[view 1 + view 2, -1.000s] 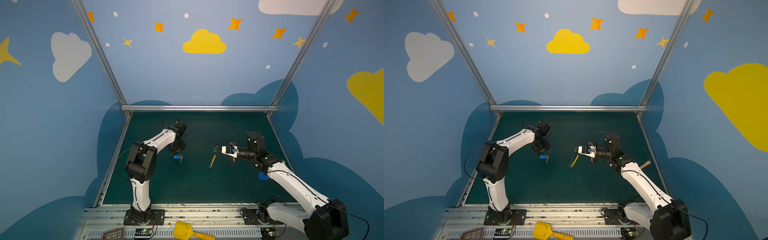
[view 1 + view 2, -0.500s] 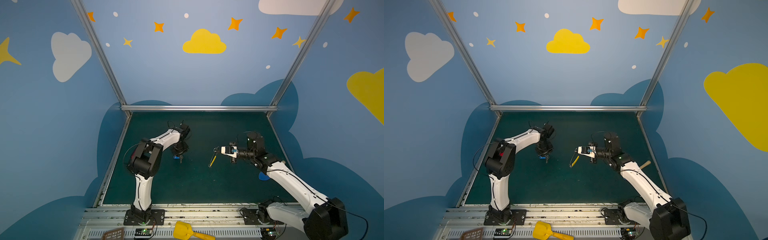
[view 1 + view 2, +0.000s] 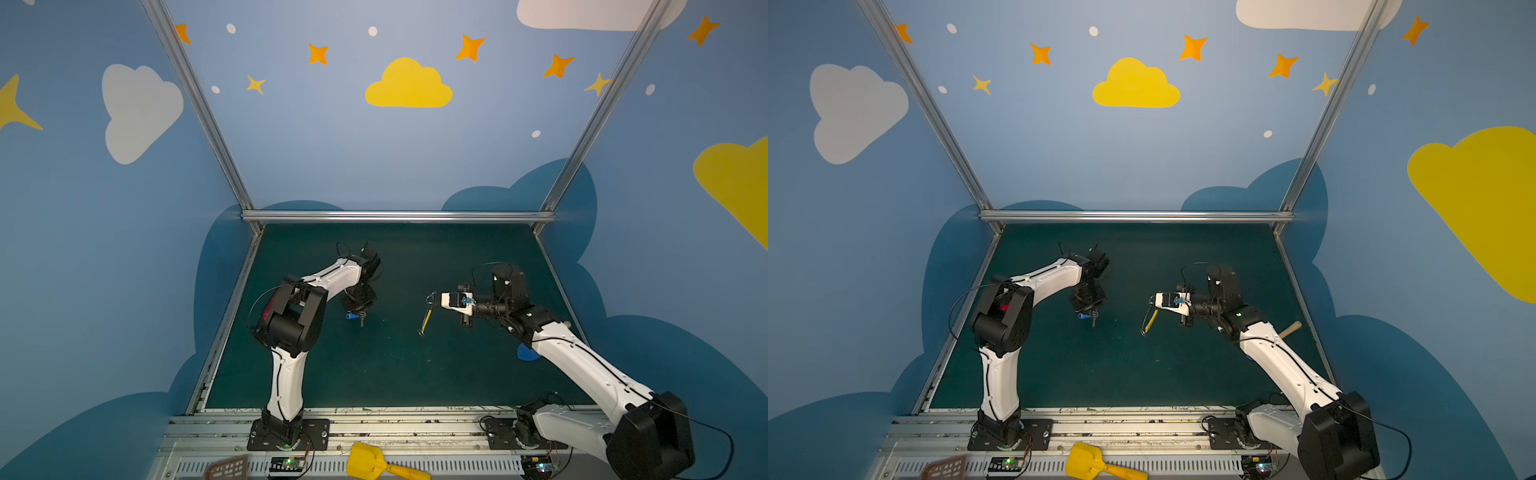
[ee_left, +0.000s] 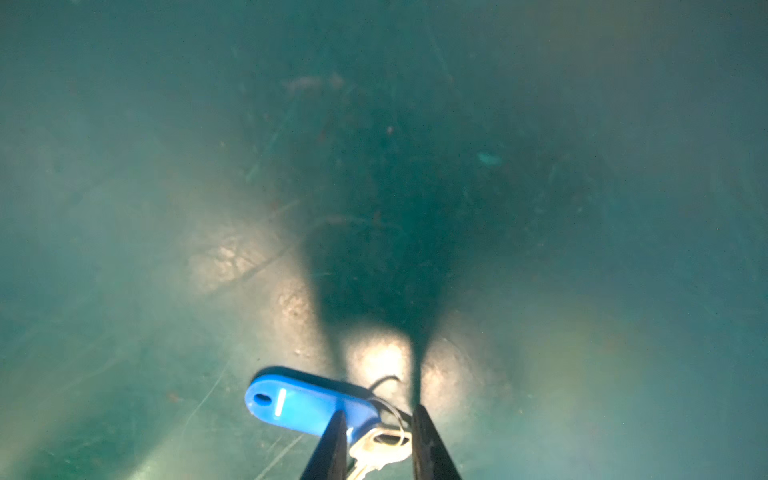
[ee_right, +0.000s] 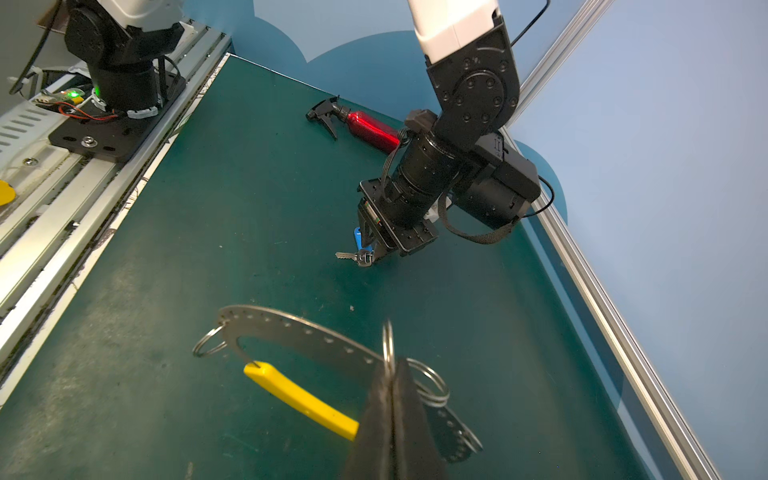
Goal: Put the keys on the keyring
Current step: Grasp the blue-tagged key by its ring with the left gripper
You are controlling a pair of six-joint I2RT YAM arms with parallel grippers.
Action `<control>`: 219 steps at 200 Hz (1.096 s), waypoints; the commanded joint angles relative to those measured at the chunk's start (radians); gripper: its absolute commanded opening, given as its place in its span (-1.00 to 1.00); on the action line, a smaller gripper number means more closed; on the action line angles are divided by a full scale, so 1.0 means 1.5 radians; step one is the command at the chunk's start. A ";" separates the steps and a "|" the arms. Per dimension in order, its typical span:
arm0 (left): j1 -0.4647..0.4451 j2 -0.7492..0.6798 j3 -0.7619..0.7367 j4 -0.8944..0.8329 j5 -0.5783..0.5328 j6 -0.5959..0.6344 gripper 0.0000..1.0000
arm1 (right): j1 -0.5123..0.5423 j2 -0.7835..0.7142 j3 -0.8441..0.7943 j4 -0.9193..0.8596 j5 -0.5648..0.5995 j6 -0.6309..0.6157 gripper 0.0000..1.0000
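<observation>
Down on the green desk [image 3: 374,374], left of its middle: keys [image 4: 316,409], blue tag flat, silver key between the fingers [image 4: 332,440] of the left gripper [image 4: 378,411]; already pinched or only straddled, cannot tell. Above the desk, right of middle: keyring [image 5: 299,336], pinched by the tightly pressed right gripper [image 5: 392,388], yellow bar hanging down.

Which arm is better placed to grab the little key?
Left. The left gripper stands over the key, a finger on either side; the right gripper is shut on the keyring, away from the key.
</observation>
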 commanded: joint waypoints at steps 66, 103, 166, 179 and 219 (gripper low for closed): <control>0.003 0.003 0.002 -0.009 -0.015 0.022 -0.76 | -0.002 0.010 0.001 0.003 -0.008 0.009 -1.00; 0.003 -0.005 -0.002 -0.007 -0.013 0.030 -0.83 | -0.001 0.011 0.002 0.003 -0.007 0.012 -1.00; -0.001 -0.035 -0.014 0.003 -0.013 0.056 -0.93 | -0.002 0.015 0.004 0.005 -0.007 0.016 -1.00; -0.004 -0.047 -0.016 0.010 -0.014 0.074 -0.93 | -0.002 0.017 0.005 0.000 -0.006 0.018 -1.00; -0.016 -0.119 -0.041 0.085 0.018 0.221 -0.93 | -0.005 0.018 0.002 0.004 -0.001 0.030 -1.00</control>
